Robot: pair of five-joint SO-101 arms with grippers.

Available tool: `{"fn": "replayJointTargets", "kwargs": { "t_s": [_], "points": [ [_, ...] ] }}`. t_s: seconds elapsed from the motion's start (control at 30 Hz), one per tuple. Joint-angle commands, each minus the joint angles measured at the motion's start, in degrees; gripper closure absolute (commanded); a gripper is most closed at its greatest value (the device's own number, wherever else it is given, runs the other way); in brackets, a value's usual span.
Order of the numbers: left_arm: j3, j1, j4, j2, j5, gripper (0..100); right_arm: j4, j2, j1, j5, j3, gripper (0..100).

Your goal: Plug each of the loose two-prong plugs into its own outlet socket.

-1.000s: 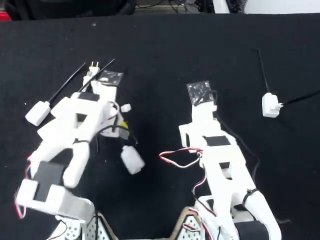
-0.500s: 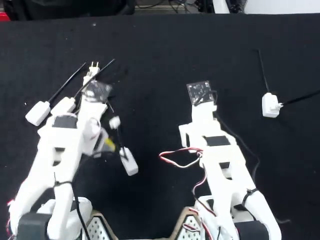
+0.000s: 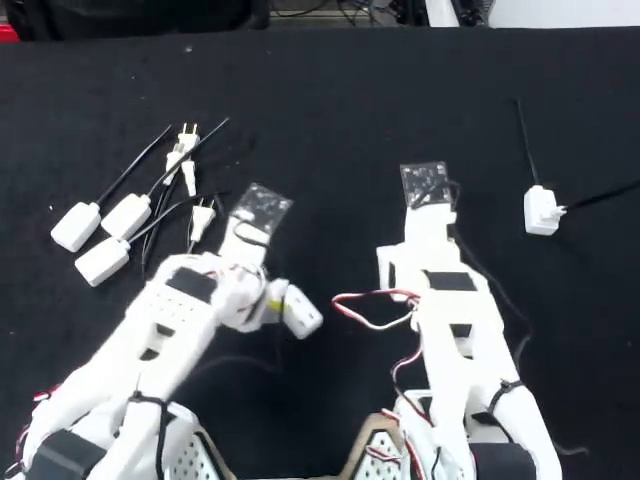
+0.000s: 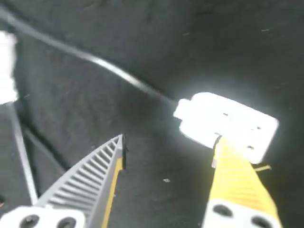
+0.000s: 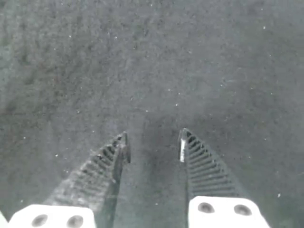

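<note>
Three white outlet sockets (image 3: 75, 225) (image 3: 125, 215) (image 3: 102, 260) lie at the left of the black cloth, their black cords running to several small two-prong plugs (image 3: 187, 135) (image 3: 202, 215) behind them. My left gripper (image 3: 255, 210) sits just right of that cluster. In the left wrist view it is open (image 4: 168, 142), and a white socket (image 4: 225, 121) with a cord lies at the tip of the yellow finger (image 4: 237, 175), not clamped. My right gripper (image 3: 425, 183) (image 5: 153, 137) is open over bare cloth. Another white socket (image 3: 541, 210) lies at the far right.
Black cords (image 3: 140, 165) fan out from the left cluster, and two more (image 3: 525, 140) lead off from the right-hand socket. Red and white servo wires (image 3: 365, 310) loop between the two arms. The black cloth (image 3: 330, 110) covers the whole table.
My left arm has swung away from the plug cluster, toward the right and nearer, uncovering two sockets and a plug. The right arm has shifted slightly to the right.
</note>
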Motion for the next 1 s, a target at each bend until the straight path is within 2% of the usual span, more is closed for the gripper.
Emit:
{"fn": "replayJointTargets", "kwargs": {
  "t_s": [0.0,0.2,0.3,0.4,0.57,0.67,0.73,0.83,0.97],
  "points": [
    [-3.21,-0.13,-0.09,-1.32,0.44,70,-1.32,-1.89,1.14,-0.35,-1.54,83.9],
    [-5.93,-8.31,8.53,-0.70,-6.42,70,-1.32,-1.89,1.41,-0.35,-1.89,83.9],
    [-2.77,-7.25,8.00,-0.62,-7.56,70,-1.14,-1.98,1.49,-0.35,-2.59,83.9],
    [0.22,-2.51,3.43,-0.62,-4.92,70,-1.23,-1.98,2.46,-0.35,-2.86,83.9],
    [5.85,6.99,-10.55,-0.62,2.55,70,-1.23,-1.63,2.73,-0.35,-2.68,83.9],
    [7.96,9.98,-17.23,-0.62,6.07,70,-1.23,-1.63,2.73,-0.35,-2.59,83.9],
    [8.04,10.95,-18.90,-0.62,7.74,70,-1.23,-1.54,2.73,-0.35,-2.59,83.9],
    [4.62,10.86,-15.56,-1.14,8.00,70,-1.23,-1.54,2.55,-0.35,-2.59,83.9],
    [-7.25,9.36,-3.34,-0.70,7.65,70,-1.41,-1.54,2.64,-0.35,-2.15,83.9]
  ]
}}
